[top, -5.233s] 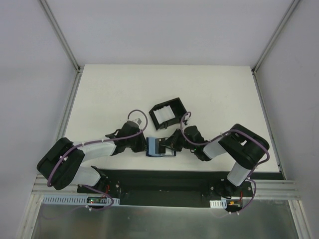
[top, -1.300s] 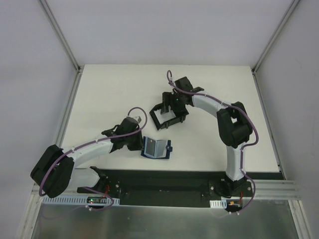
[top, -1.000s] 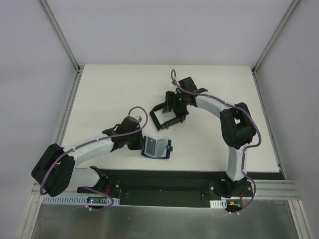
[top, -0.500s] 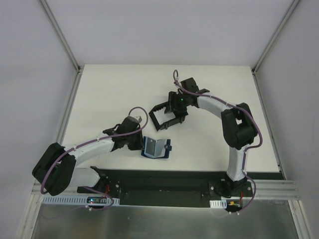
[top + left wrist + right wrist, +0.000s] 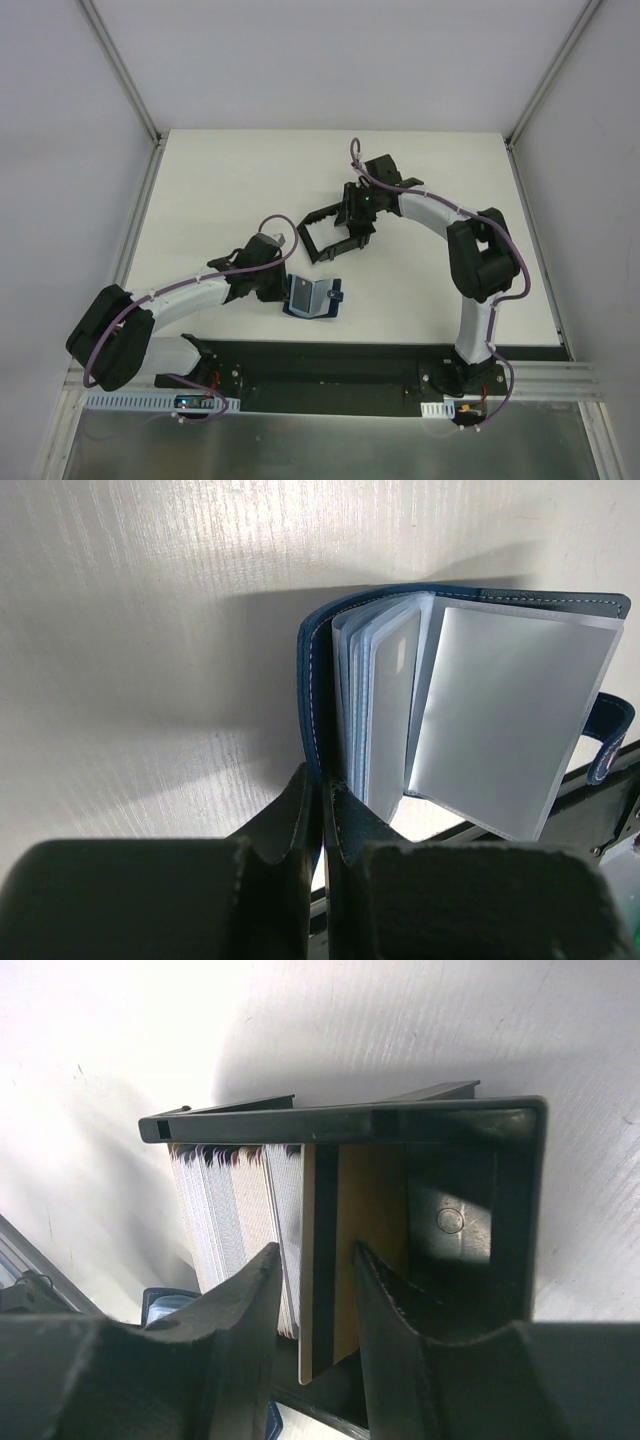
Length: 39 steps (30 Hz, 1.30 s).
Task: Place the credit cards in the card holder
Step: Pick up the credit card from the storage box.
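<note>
Jaws spread, your right gripper is straddling a tan card in the far box; your left gripper is pinching the wallet.

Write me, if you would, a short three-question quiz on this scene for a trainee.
1. True or false: the card holder lies closed on the table.
2. What does the left gripper pinch? A: the card holder's blue cover. B: a loose card. C: nothing.
3. In a few words, where is the right gripper?

Key
1. False: it lies open, with its clear sleeves showing.
2. A.
3. Inside the black box, with its jaws on either side of a tan credit card.
</note>
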Available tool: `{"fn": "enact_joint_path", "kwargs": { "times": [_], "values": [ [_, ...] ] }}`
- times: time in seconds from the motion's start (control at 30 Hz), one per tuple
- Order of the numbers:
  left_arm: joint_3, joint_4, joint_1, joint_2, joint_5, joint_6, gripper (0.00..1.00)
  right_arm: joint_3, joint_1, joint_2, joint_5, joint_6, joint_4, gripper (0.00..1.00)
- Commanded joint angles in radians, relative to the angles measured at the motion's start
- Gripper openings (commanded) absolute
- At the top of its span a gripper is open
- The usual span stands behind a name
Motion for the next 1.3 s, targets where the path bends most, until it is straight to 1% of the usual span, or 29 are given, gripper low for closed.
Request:
{"fn": "enact_joint_path", "kwargs": {
  "times": [0.0,0.1,0.2,0.4,0.5,0.53,0.63,0.73,0.8,0.93,1.03,1.17,1.23,1.27],
  "values": [
    [0.029,-0.011,0.001,0.008,-0.001,0.023,0.00,-0.004,-0.003,-0.067,-0.037,0.022,0.030,0.36],
    [0.029,-0.011,0.001,0.010,-0.001,0.025,0.00,-0.005,-0.004,-0.067,-0.032,0.019,0.030,0.31],
    [0.027,-0.011,0.001,0.008,-0.001,0.025,0.00,-0.010,-0.007,-0.075,-0.018,0.011,0.030,0.23],
    [0.025,-0.010,0.001,0.007,-0.002,0.023,0.00,0.004,-0.012,-0.093,0.005,-0.019,0.021,0.21],
    [0.025,-0.013,0.001,0.010,-0.004,0.025,0.00,0.018,-0.010,-0.087,0.002,-0.022,0.009,0.17],
    [0.027,-0.011,0.001,0.011,-0.002,0.025,0.00,0.018,-0.012,-0.087,0.008,-0.025,0.007,0.14],
    [0.027,-0.010,0.001,0.013,-0.002,0.027,0.00,0.010,-0.007,-0.104,0.063,-0.045,0.001,0.06],
    [0.025,-0.010,0.001,0.014,-0.001,0.028,0.00,-0.007,0.000,-0.150,0.143,-0.084,0.018,0.03],
    [0.024,-0.011,0.001,0.011,-0.002,0.027,0.00,0.004,0.003,-0.176,0.174,-0.114,0.000,0.00],
    [0.019,-0.011,0.001,-0.003,-0.001,0.027,0.00,-0.034,0.007,-0.242,0.224,-0.130,0.020,0.00],
    [0.013,-0.011,0.001,-0.009,0.001,0.027,0.00,-0.048,0.011,-0.275,0.240,-0.124,-0.010,0.00],
    [0.007,-0.011,0.001,-0.015,0.005,0.025,0.00,-0.165,0.060,-0.398,0.259,-0.059,0.059,0.00],
    [0.002,-0.008,0.001,-0.023,0.002,0.022,0.00,-0.240,0.114,-0.467,0.327,0.008,0.091,0.00],
    [0.001,-0.010,0.000,-0.026,0.001,0.020,0.00,-0.293,0.140,-0.499,0.336,0.036,0.140,0.00]
  ]
}}
